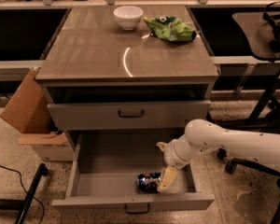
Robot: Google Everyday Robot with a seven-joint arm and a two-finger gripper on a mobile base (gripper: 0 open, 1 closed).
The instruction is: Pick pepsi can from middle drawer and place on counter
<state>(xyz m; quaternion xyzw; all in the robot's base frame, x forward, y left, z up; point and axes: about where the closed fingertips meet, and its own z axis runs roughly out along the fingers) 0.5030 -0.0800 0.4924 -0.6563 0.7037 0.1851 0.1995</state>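
The pepsi can (147, 182) lies on its side near the front of the open middle drawer (107, 183). My gripper (160, 167) is low inside the drawer, just right of the can, on the end of the white arm (224, 141) that reaches in from the right. It is open and holds nothing. Its lower finger (166, 178) is right beside the can's right end; its upper finger (160, 146) is further back in the drawer. The counter (107, 50) is the cabinet's top, above the drawers.
A white bowl (128, 17) and a green snack bag (170, 28) sit at the back of the counter. The upper drawer (128, 114) is shut. A cardboard box (30, 113) stands left of the cabinet. An office chair (266, 41) stands at the right.
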